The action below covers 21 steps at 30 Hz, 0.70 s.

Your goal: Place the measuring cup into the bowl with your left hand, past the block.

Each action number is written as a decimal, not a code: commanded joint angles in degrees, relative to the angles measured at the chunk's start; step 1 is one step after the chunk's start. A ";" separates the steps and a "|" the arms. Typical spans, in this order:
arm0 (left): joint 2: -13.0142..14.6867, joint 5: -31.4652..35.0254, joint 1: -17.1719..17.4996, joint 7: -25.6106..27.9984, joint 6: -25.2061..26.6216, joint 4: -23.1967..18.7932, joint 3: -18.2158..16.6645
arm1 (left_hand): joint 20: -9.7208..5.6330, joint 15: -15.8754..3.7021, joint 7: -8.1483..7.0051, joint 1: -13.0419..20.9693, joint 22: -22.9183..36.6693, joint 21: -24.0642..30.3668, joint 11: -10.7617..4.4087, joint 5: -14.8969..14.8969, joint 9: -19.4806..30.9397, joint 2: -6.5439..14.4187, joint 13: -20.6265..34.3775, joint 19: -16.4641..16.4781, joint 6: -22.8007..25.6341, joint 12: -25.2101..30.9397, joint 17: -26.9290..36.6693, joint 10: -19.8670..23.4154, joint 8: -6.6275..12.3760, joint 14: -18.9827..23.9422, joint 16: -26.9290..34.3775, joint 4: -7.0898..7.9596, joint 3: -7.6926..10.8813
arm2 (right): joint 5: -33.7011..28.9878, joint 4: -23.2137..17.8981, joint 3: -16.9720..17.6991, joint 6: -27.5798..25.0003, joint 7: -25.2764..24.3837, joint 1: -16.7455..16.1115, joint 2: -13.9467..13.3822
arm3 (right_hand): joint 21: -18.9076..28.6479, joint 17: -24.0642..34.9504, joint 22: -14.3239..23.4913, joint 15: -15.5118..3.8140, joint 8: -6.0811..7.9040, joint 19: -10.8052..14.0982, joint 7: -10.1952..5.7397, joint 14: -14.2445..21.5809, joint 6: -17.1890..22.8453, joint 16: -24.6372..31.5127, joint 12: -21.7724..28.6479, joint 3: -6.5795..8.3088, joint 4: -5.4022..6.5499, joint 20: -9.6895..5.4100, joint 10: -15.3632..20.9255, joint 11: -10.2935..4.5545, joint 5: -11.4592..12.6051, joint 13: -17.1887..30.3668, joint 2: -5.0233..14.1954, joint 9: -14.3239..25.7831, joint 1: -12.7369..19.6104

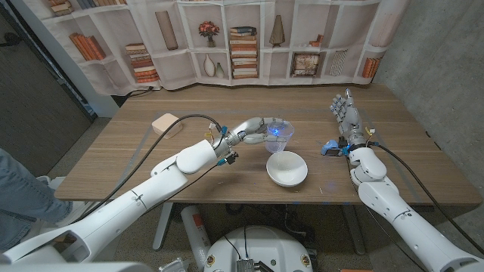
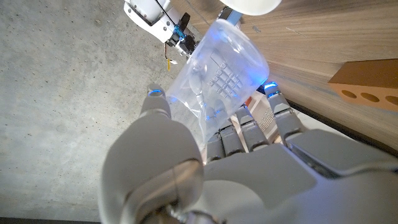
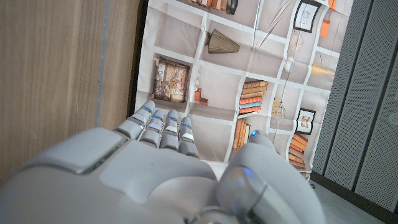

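Note:
My left hand (image 1: 252, 130) grips a clear plastic measuring cup (image 1: 277, 134) near the table's middle, just beyond the white bowl (image 1: 287, 168). In the left wrist view the cup (image 2: 217, 74) with printed markings sits between the thumb and the fingers (image 2: 249, 134) of my left hand (image 2: 205, 168), and the bowl's rim (image 2: 249, 6) shows beyond it. A tan wooden block (image 1: 164, 123) lies to the left of the cup; in the left wrist view the block (image 2: 367, 84) shows round holes. My right hand (image 1: 344, 113) is held level at the table's right side, fingers apart, holding nothing; its palm (image 3: 161, 174) fills the right wrist view's lower part.
A bookshelf backdrop (image 1: 242, 38) hangs behind the table's far edge. A person's leg in jeans (image 1: 19, 189) is at the left edge. The wooden table (image 1: 121, 162) has bare surface in front of the block and to the right of the bowl.

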 commanded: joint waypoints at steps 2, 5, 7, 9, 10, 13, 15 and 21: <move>0.17 1.42 -0.57 -0.81 1.36 -1.31 1.12 | -0.08 -0.18 -0.98 0.26 0.19 -0.16 0.04 0.17 0.13 0.45 0.11 -0.27 1.71 -0.03 -0.03 0.59 0.19 -0.51 -0.32 -0.05 0.34 | -0.01 -0.35 0.10 0.04 -0.12 -0.26 0.00 | -0.11 0.13 0.11 0.15 0.03 0.11 -0.19 -0.10 0.41 -0.13 0.24 -0.12 0.14 0.06 0.38 -0.09 -0.35 0.15 0.68 0.14 0.00; 0.09 1.87 -0.76 -1.01 1.61 -1.51 1.47 | -0.08 -0.10 -0.94 0.27 0.19 -0.20 -0.01 0.17 0.13 0.46 0.11 -0.33 1.71 -0.03 -0.03 0.65 0.16 -0.56 -0.33 -0.06 0.35 | 0.03 -0.28 0.09 0.18 0.08 -0.34 -0.01 | -0.14 0.13 0.12 0.18 0.03 0.12 -0.17 -0.09 0.43 -0.13 0.23 -0.13 0.13 0.05 0.37 -0.12 -0.35 0.15 0.69 0.14 0.00; 0.01 2.22 -0.99 -1.36 1.84 -1.63 1.85 | -0.08 -0.15 -1.00 0.27 0.19 -0.26 0.01 0.18 0.13 0.46 0.11 -0.44 1.66 -0.04 -0.03 0.65 0.13 -0.53 -0.31 -0.06 0.35 | 0.12 -0.37 0.17 0.24 -0.07 -0.52 0.07 | -0.15 0.13 0.12 0.16 0.03 0.11 -0.19 -0.10 0.42 -0.14 0.23 -0.14 0.13 0.08 0.38 -0.11 -0.36 0.15 0.70 0.14 -0.01; -0.02 2.51 -1.14 -1.55 2.01 -1.70 2.09 | -0.07 -0.12 -0.99 0.28 0.19 -0.29 -0.02 0.18 0.13 0.47 0.11 -0.49 1.66 -0.05 -0.03 0.67 0.11 -0.53 -0.31 -0.06 0.35 | 0.02 -0.23 0.15 0.45 0.17 -0.58 -0.01 | -0.17 0.13 0.12 0.25 0.01 0.12 -0.18 -0.09 0.39 -0.13 0.23 -0.15 0.12 0.08 0.37 -0.13 -0.36 0.15 0.71 0.14 -0.01; -0.04 2.70 -1.21 -1.59 2.10 -1.74 2.20 | -0.07 -0.08 -1.01 0.28 0.19 -0.31 -0.03 0.19 0.13 0.47 0.11 -0.51 1.67 -0.07 -0.03 0.65 0.10 -0.55 -0.31 -0.06 0.35 | 0.06 -0.27 0.19 0.45 0.09 -0.64 0.01 | -0.18 0.13 0.12 0.26 0.00 0.12 -0.19 -0.11 0.36 -0.14 0.23 -0.16 0.12 0.09 0.37 -0.15 -0.36 0.15 0.71 0.14 -0.01; -0.09 3.20 -1.42 -1.81 2.44 -1.91 2.54 | -0.07 -0.11 -1.03 0.28 0.19 -0.34 -0.04 0.19 0.13 0.48 0.11 -0.54 1.68 -0.09 -0.03 0.67 0.08 -0.56 -0.31 -0.06 0.35 | 0.21 -0.35 0.34 0.55 0.06 -0.83 0.02 | -0.20 0.14 0.12 0.27 0.03 0.13 -0.19 -0.07 0.45 -0.13 0.23 -0.17 0.12 0.10 0.39 -0.14 -0.37 0.15 0.73 0.14 -0.02; -0.11 3.74 -1.51 -1.79 2.66 -2.11 2.75 | -0.07 0.05 -1.08 0.28 0.19 -0.36 0.01 0.20 0.13 0.48 0.11 -0.56 1.70 -0.12 -0.03 0.66 0.06 -0.55 -0.30 -0.06 0.35 | 0.29 -0.39 0.43 0.66 0.12 -0.94 -0.01 | -0.21 0.14 0.12 0.24 0.05 0.13 -0.26 -0.10 0.51 -0.14 0.24 -0.18 0.11 0.09 0.42 -0.15 -0.37 0.15 0.74 0.14 -0.02; -0.08 4.63 -1.66 -1.95 2.81 -2.47 3.19 | -0.07 -0.10 -0.99 0.28 0.19 -0.43 0.04 0.21 0.13 0.49 0.11 -0.63 1.71 -0.17 -0.04 0.63 0.02 -0.67 -0.33 -0.06 0.35 | 0.52 -0.74 0.71 0.64 -0.07 -1.23 -0.08 | -0.25 0.14 0.12 0.22 0.02 0.17 -0.28 -0.04 0.46 -0.13 0.24 -0.20 0.09 0.14 0.43 -0.17 -0.38 0.15 0.77 0.14 -0.01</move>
